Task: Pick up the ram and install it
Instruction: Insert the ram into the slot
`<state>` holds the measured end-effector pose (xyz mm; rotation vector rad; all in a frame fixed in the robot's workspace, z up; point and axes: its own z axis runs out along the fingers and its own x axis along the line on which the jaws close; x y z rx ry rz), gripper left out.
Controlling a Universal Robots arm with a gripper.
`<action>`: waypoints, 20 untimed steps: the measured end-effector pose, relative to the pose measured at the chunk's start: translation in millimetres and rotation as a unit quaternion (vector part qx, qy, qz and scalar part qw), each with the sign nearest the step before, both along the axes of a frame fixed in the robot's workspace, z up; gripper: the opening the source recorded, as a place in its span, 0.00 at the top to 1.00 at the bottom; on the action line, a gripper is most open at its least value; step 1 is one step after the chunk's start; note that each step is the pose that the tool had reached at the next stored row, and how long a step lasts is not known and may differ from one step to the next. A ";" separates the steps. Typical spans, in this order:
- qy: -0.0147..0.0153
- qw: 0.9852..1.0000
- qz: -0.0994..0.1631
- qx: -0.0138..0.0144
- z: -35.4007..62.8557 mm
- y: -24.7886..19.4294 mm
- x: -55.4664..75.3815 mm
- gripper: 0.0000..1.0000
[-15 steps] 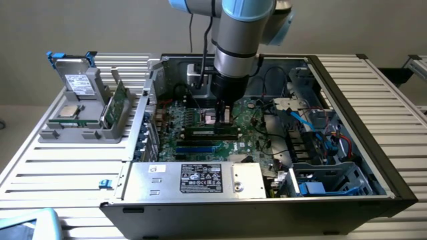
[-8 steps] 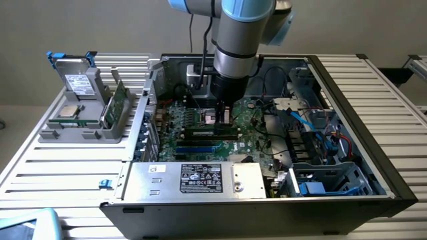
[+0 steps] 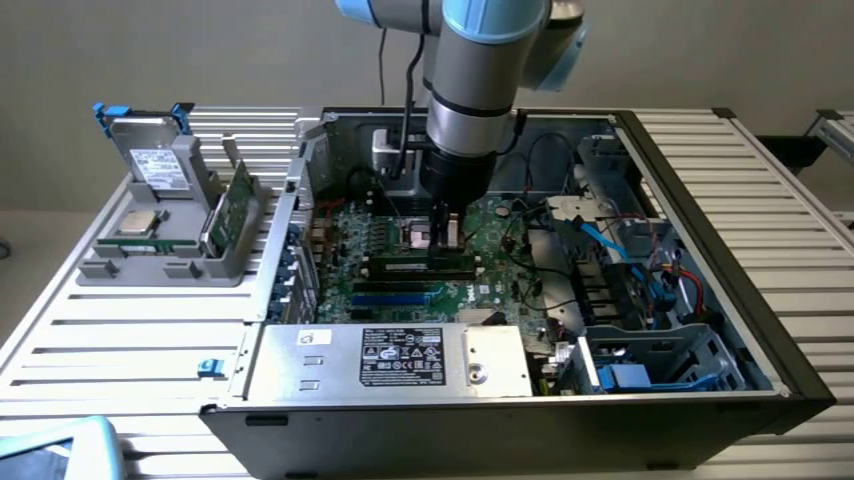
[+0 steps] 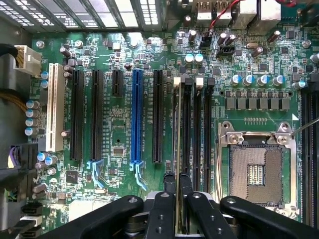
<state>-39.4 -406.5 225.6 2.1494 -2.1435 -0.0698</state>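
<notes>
A slatted metal bench (image 3: 147, 330) carries an open computer case (image 3: 467, 430) lying on its side. A grey parts rack (image 3: 160, 268) stands on the slats just beside the case, on the exterior view's left. A small blue clip (image 3: 208, 368) sits at the case's near corner on that side.

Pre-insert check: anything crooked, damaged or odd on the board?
Nothing stands out. The ram hangs straight in the gripper, in line with the memory slots. The CPU socket is empty.
</notes>
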 end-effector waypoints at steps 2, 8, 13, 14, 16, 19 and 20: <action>0.000 1.000 0.001 0.000 0.0 0.0 0.0 0.85; 0.000 1.000 0.006 0.000 0.0 0.1 -0.1 0.85; 0.000 1.000 0.008 0.000 -0.1 0.1 0.0 0.85; 0.000 1.000 0.009 0.000 -0.2 0.1 0.0 0.85; 0.000 1.000 0.009 0.000 -0.6 0.1 0.1 0.85; 0.000 1.000 0.009 0.000 -1.3 0.2 0.2 0.85; 0.000 1.000 0.009 0.000 -1.6 0.2 0.2 0.85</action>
